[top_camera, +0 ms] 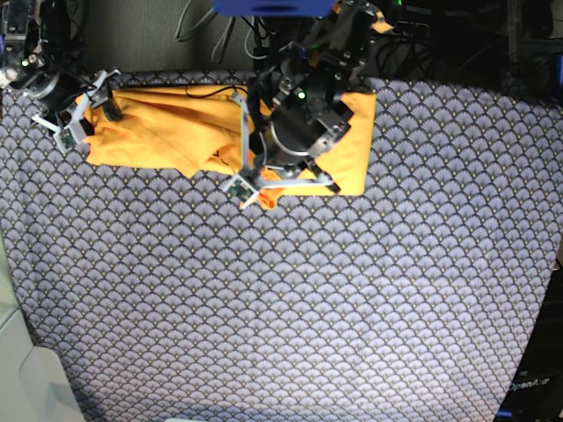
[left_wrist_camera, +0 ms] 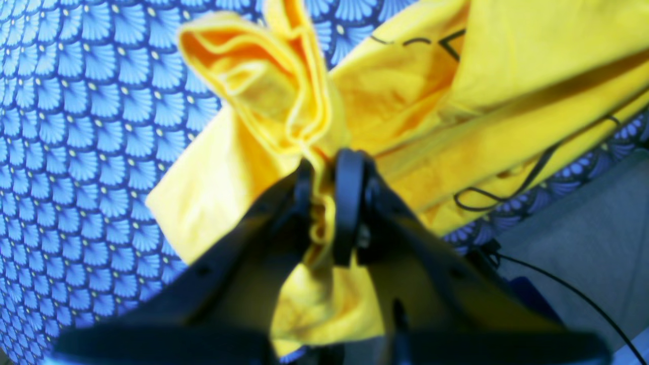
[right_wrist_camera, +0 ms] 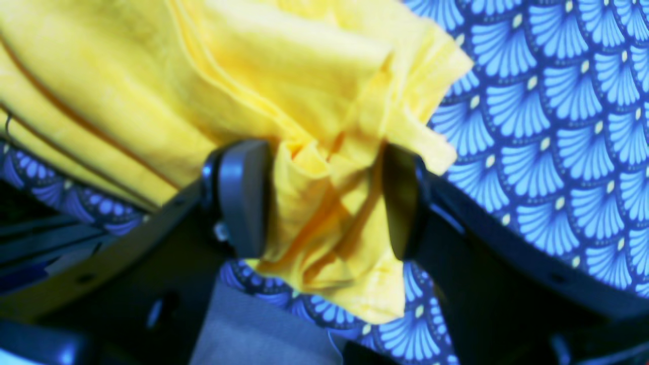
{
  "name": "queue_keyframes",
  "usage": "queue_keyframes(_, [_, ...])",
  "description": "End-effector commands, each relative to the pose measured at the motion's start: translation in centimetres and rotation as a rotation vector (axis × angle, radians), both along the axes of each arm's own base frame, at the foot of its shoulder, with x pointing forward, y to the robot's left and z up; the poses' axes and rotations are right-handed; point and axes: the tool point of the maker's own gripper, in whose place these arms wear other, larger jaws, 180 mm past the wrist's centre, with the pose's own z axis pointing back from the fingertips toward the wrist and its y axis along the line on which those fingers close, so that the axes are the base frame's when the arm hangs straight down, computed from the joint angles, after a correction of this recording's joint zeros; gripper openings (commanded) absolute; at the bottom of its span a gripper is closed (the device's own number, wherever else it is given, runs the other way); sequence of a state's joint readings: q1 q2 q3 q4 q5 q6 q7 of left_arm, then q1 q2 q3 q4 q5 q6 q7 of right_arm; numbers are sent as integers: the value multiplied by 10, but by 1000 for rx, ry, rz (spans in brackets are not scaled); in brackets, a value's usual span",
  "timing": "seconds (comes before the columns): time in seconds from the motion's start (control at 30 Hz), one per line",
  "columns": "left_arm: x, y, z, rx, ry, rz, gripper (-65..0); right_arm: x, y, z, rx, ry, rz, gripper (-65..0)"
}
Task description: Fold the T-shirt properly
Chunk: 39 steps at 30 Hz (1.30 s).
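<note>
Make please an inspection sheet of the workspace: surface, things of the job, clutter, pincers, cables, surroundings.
Surface: tablecloth with blue-grey fan pattern, covering the table.
Job's things: yellow T-shirt, bunched in a band along the far edge.
Clutter: nothing seen.
Pincers: left pincer shut on a gathered fold of the T-shirt; right pincer has bunched T-shirt fabric between its pads, whether clamped I cannot tell.
Cables: thin black cable off the table's edge.
Surroundings: dark equipment and wires behind the table.
</note>
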<state>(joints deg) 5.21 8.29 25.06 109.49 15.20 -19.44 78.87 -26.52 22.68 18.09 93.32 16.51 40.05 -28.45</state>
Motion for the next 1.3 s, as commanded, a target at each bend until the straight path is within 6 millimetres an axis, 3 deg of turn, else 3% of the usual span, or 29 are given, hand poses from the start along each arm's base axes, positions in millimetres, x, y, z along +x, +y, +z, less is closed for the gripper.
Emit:
queue_keyframes(0.0, [2, -6, 7, -27, -20, 3, -545, 7, -2, 9, -1, -37, 7, -290])
queue_keyframes(0.1, [1, -7, 10, -45, -24, 2, -364, 7, -3, 9, -3, -35, 7, -290])
queue_keyframes(0.2, [2, -10, 19, -70, -51, -10, -255, 6, -3, 9, -3, -34, 7, -290])
queue_keyframes(0.37, [6, -31, 40, -230, -90, -42, -243, 6, -3, 9, -3, -34, 7, -290])
queue_keyframes(0.5, [11, -20, 38, -281, -70, 13, -243, 6, -4, 9, -4, -35, 5, -290])
queue_keyframes(0.57, [15, -10, 36, -297, -54, 52, -268, 7, -4, 10, -5, -37, 4, -290])
queue_keyframes(0.63, [19, 3, 33, -302, -47, 100, -351, 8, -5, 10, -5, -39, 2, -291])
queue_keyframes(0.8, [28, 55, 15, -262, -28, 227, -650, 9, -4, 11, -6, -44, 3, -290])
queue_keyframes(0.93, [31, 92, -4, -209, 4, 315, -650, 10, -4, 12, -7, -46, 5, -289])
queue_keyframes(1.03, [28, 108, -22, -193, 54, 369, -650, 11, -4, 13, -8, -48, 6, -288])
queue_keyframes(1.17, [23, 108, -42, -179, 118, 376, -650, 10, -9, 12, -29, -25, -2, -288])
queue_keyframes(1.27, [25, 106, -44, -195, 104, 374, -650, 16, -30, 23, -78, -30, -49, -288])
